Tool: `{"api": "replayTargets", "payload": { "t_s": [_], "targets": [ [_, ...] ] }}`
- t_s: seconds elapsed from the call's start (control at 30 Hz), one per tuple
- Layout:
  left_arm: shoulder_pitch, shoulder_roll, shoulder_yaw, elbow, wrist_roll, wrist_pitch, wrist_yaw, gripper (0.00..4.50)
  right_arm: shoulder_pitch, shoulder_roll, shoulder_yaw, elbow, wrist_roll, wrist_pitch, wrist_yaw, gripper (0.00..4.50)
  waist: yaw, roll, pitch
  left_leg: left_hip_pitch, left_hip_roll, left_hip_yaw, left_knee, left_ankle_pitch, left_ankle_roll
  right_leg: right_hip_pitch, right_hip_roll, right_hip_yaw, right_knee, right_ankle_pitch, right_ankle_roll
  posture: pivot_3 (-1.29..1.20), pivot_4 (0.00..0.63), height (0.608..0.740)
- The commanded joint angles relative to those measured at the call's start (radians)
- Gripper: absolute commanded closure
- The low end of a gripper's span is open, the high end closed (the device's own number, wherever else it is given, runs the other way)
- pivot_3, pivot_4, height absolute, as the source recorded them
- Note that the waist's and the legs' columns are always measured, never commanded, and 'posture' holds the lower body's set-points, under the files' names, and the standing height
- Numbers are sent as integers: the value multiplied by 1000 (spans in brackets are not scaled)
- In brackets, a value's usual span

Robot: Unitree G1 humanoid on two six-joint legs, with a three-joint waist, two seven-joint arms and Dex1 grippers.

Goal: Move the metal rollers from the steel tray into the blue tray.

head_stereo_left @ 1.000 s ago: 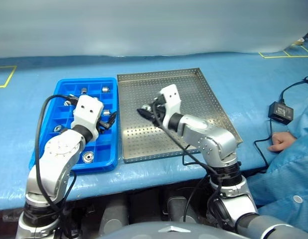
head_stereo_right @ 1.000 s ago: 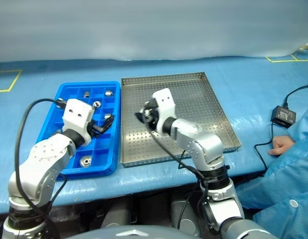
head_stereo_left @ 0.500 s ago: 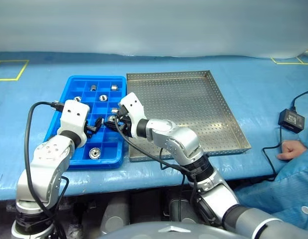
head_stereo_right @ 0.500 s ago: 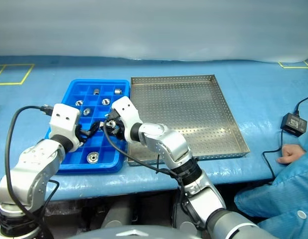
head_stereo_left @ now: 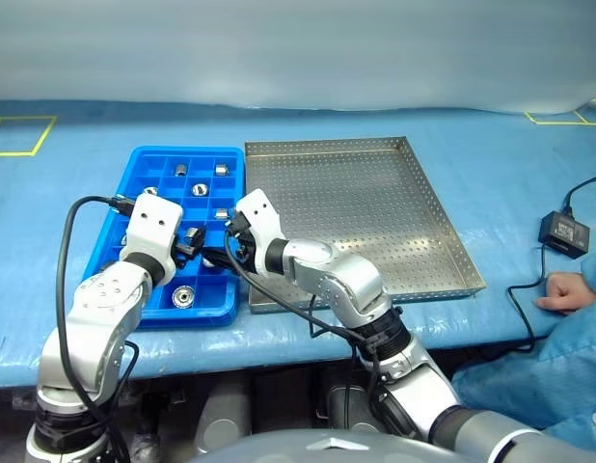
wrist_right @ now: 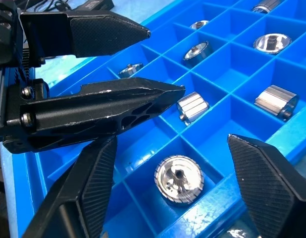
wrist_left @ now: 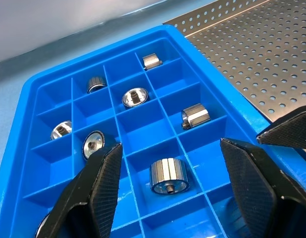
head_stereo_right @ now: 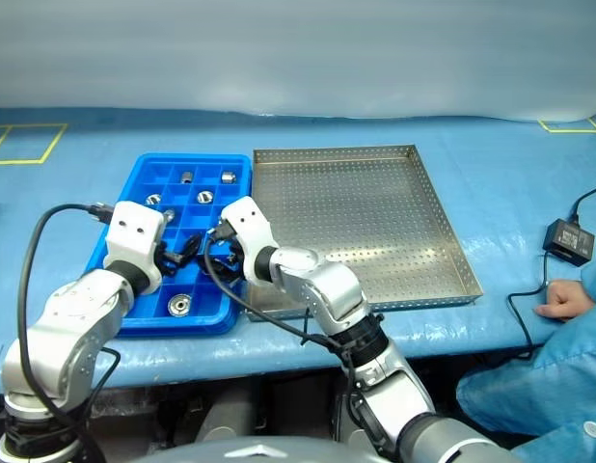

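Blue sheeting covers the workbench. At left, the blue tray (head_stereo_left: 136,207) holds several metal rollers (wrist_left: 168,177) in separate compartments. Both grippers hover over it: the left gripper (head_stereo_left: 195,243) with fingers spread and empty, the right gripper (wrist_right: 170,181) likewise spread above a roller. Just beside it, the steel tray (head_stereo_left: 375,207) lies bare. A person's hand (head_stereo_left: 566,288) rests far right.

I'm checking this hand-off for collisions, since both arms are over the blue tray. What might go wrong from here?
The right gripper stands open beside the left gripper, so a careless withdrawal may knock them together. A finger might also catch a divider of the blue tray and jolt the metal rollers from their cells.
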Motion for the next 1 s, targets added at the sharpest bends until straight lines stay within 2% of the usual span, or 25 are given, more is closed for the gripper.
{"api": "replayTargets", "payload": {
  "t_s": [0.03, 0.23, 0.43, 0.5, 0.6, 0.7, 0.87, 1.0],
  "targets": [
    [-29, -35, -35, 3, -21, -55, -25, 1035, 13, -39, -54, -126, -32, -55, -26, 887, 4, 0, 0, 0, 0, 0, 0, 0, 0, 0, 0, 0, 0, 0, 0, 97, 150, 740],
    [-48, -82, -119, 73, -30, -185, -85, 1035, 100, -228, -154, -266, -54, -56, 2, 887, 6, -1, 0, -1, -2, 1, 0, 0, 0, 1, -2, 0, -3, 0, 0, 62, 150, 740],
    [-93, -121, -167, 193, -39, -301, -142, 1035, 172, -376, -274, -295, -20, -34, 52, 887, -7, 0, 0, 0, 0, 5, 0, 0, 0, 0, 1, 0, -2, 0, 0, -6, 150, 740],
    [-115, -131, -169, 244, -40, -351, -163, 707, 190, -390, -307, -306, 10, -22, 70, 846, -18, 0, 0, 0, 0, 5, 0, 0, 0, 0, 1, 1, -1, 0, 0, -31, 150, 740],
    [-139, -159, -153, 305, -44, -395, -159, 0, 215, -408, -321, -313, 21, -26, 86, 27, -33, 0, 0, 0, 0, 5, 0, 0, 0, 0, 1, 1, -1, 0, 0, -44, 150, 740],
    [-166, -176, -142, 357, -33, -370, -129, 0, 239, -425, -321, -333, 23, -39, 102, 27, -43, 0, 0, 0, 0, 5, 0, 0, 0, 1, 1, 2, -1, 0, 0, -78, 150, 740],
    [-173, -121, -184, 368, -36, -320, -183, 0, 258, -435, -340, -359, 37, -46, 106, 27, -63, 0, 0, 0, 0, 5, 1, 0, 0, 1, 1, 2, 0, 0, 0, -124, 150, 740],
    [-176, -112, -193, 366, -27, -311, -179, 0, 276, -434, -364, -369, 34, -50, 80, 27, -77, -1, 0, 0, 0, 5, 2, 0, 0, 1, 1, 2, 0, 0, 0, -147, 150, 740]
  ]
}}
